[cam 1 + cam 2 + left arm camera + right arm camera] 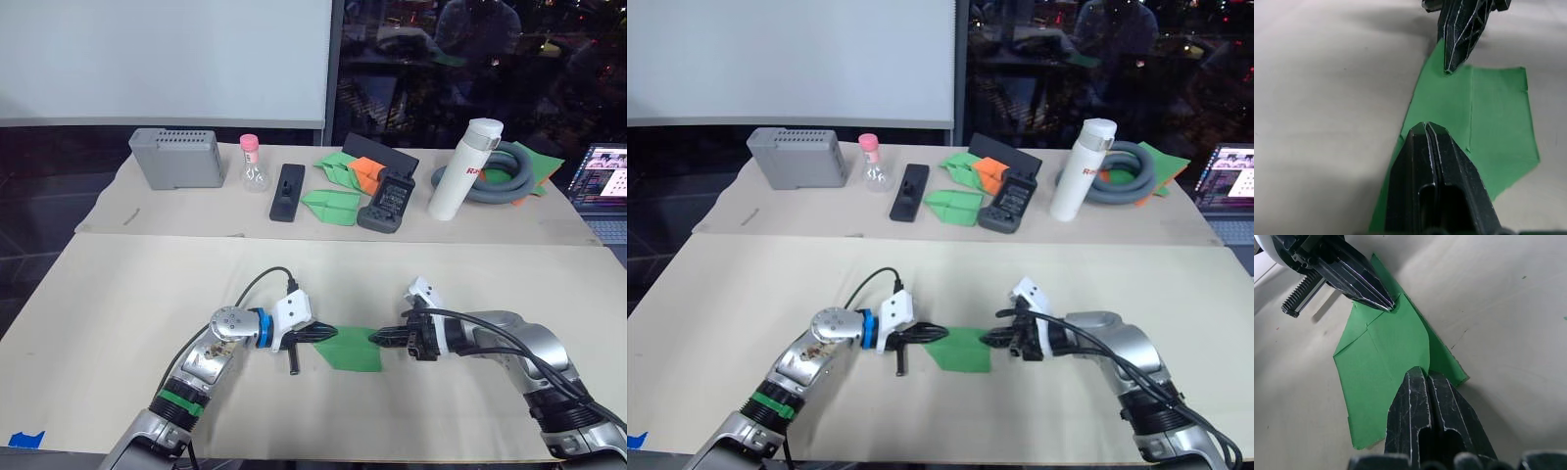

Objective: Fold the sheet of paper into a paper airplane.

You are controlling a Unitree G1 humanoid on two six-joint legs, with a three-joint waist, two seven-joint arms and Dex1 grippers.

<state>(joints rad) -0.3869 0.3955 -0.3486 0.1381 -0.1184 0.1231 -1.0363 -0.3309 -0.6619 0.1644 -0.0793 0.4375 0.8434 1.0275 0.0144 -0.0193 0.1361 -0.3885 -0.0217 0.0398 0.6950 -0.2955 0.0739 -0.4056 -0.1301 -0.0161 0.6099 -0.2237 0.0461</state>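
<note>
Counter (118, 294) w/ tan cover; sheet of paper (351, 349), green, folded to a wedge, lies flat near front centre. Left pincer (325, 334) closed tight, tips on its left edge; right pincer (377, 338) closed, tips on right edge.

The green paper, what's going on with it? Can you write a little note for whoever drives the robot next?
Left pincer: shut, tip pressing on the left end of the sheet of paper.
Right pincer: shut, tip on the sheet's right end.
The sheet lies on the near table, between the two pincers, already creased and folded into a wedge.
Done: the first folds.
Left: no upright ridge shows yet, so the last folds probably remain.
At the back of the table: smaller green darts, an orange dart, a white bottle. Leave them alone.
</note>
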